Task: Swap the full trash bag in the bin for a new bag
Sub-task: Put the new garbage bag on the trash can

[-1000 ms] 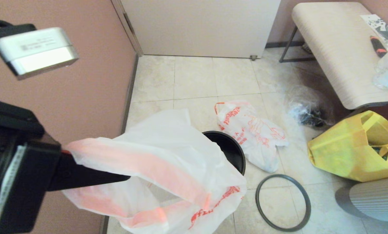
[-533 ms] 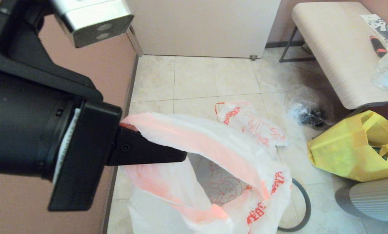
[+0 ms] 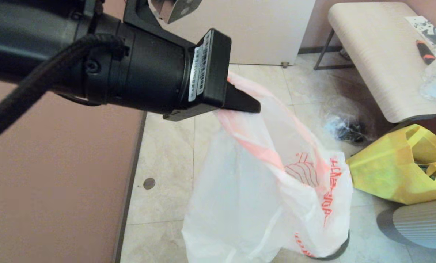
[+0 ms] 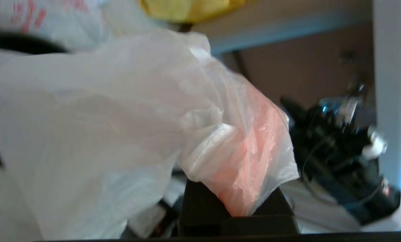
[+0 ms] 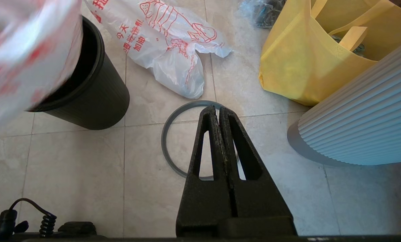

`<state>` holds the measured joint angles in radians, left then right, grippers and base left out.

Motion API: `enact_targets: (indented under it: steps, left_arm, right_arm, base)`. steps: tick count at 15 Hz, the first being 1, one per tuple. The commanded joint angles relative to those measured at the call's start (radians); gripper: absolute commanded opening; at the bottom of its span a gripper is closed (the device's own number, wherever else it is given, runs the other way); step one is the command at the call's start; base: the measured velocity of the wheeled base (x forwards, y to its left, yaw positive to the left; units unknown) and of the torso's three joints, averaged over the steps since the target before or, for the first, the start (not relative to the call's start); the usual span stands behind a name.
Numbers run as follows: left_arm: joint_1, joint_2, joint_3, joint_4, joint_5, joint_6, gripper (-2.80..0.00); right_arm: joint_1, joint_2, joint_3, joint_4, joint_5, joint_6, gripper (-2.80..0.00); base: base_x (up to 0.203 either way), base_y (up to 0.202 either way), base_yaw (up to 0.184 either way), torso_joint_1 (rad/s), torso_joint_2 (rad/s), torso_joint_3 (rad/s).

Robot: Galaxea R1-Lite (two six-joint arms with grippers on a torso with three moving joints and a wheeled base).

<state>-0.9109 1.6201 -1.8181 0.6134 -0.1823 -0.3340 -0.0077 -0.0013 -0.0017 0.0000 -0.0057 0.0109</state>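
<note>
New bag (image 3: pixel 247 190), a limp, thin white plastic carrier with red lettering and orange-red handles, hangs from the left claw (image 3: pixel 256 107), which is clamped on one handle up in the air. The bag's body drapes over the small round black plastic bin (image 5: pixel 96 101) on the tiled floor. The other white red-printed bag (image 5: pixel 173 57) lies just beyond the bin. The thin dark grey hoop (image 5: pixel 164 141) lies beside the bin, under the right claw (image 5: pixel 217 109), whose fingers are pressed together, holding nothing.
</note>
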Motion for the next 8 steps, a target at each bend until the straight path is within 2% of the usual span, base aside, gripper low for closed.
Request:
enact_targets:
  steps: [1, 6, 8]
  left_arm:
    - [0.043, 0.085, -0.041, -0.056, -0.031, -0.006, -2.8]
    - [0.165, 0.284, -0.106, -0.137, -0.039, -0.043, -2.8]
    - [0.247, 0.356, -0.112, -0.228, -0.04, -0.064, -2.8]
  right_arm:
    - [0.0, 0.001, 0.0, 0.0, 0.0, 0.0, -2.8]
    - [0.0, 0.001, 0.0, 0.0, 0.0, 0.0, -2.8]
    - [0.0, 0.001, 0.0, 0.0, 0.0, 0.0, -2.8]
  base:
    - [0.0, 0.0, 0.0, 0.0, 0.0, 0.0]
    - [0.0, 0.0, 0.0, 0.0, 0.0, 0.0]
    - [0.0, 0.0, 0.0, 0.0, 0.0, 0.0]
